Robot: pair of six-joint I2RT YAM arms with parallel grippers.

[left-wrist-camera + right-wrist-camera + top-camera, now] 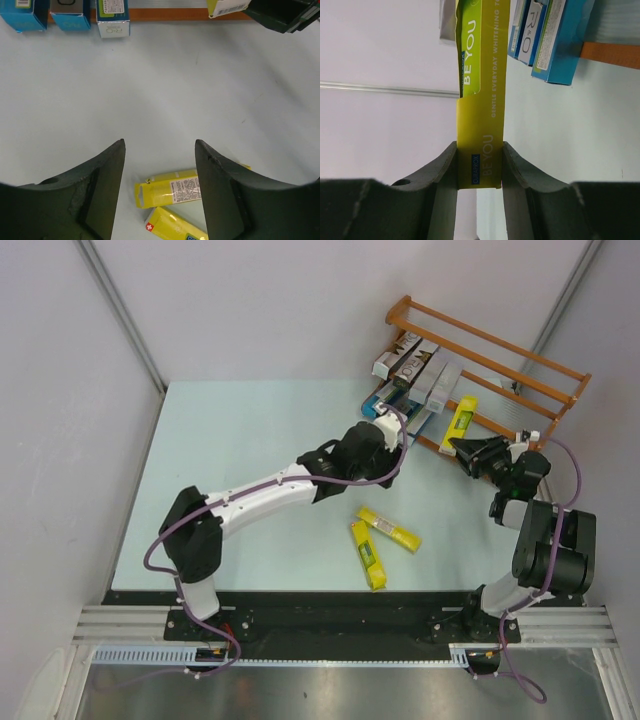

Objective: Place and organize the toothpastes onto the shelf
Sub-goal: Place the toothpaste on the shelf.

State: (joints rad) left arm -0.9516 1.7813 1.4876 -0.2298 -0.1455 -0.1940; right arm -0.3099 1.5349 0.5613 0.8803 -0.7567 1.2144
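The orange-brown shelf [500, 355] stands at the table's far right. Silver-grey toothpastes [412, 362] lie on its rails, with blue ones [390, 398] on the lower tier. My right gripper [480, 145] is shut on the near end of a yellow toothpaste carton [482, 75], which lies angled at the shelf's front rail [461, 415]. Two more yellow cartons [389, 528] [368, 555] lie on the table in front. My left gripper [160, 142] hovers open above the table near the shelf [392, 425], nothing between its fingers [107, 190]. Both loose yellow cartons [170, 192] show below it.
The blue carton ends [20, 15] and a white-ended one [112, 22] line the shelf's orange bottom rail [165, 14]. The right gripper's black body [285, 15] sits close to the left one. Grey walls enclose the pale table [250, 460].
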